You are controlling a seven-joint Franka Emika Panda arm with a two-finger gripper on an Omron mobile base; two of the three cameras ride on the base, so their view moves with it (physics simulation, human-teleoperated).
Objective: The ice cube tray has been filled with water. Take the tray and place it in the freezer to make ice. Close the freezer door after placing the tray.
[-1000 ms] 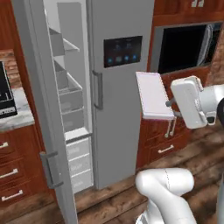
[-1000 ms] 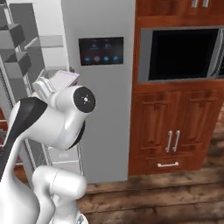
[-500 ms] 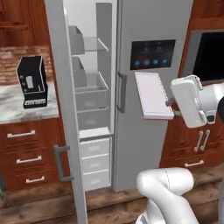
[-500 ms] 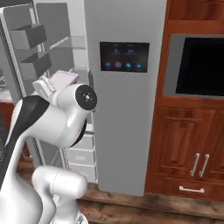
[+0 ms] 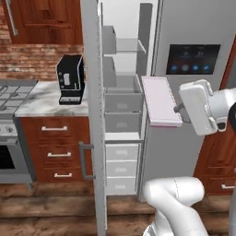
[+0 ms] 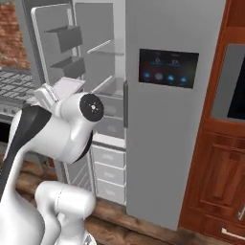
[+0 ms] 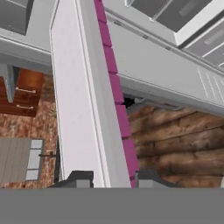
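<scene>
In the left base view, the ice cube tray (image 5: 160, 100) hangs in the air in front of the open freezer (image 5: 123, 110), level with its upper drawers and just beside the edge of the refrigerator door with the dark touch panel (image 5: 192, 59); the hand (image 5: 179, 109) grips one short end of the tray, and the freezer door (image 5: 93, 115) stands swung wide beside a tabletop (image 5: 44, 98) carrying a black coffee machine (image 5: 71, 79). In the right base view, the tray (image 6: 69, 87) peeks out above the robot's white shoulder, with the freezer's shelves behind it. In the hand view, the two fingertips (image 7: 83, 179) sit closed on the tray's near end, and the tray (image 7: 83, 96) stretches away from the camera, its darker pink edge along one side. The tray looks thin, stiff and light, but it is held by one end and said to be full of water, so it probably needs keeping level; a hold nearer its middle would likely steady it better.
</scene>
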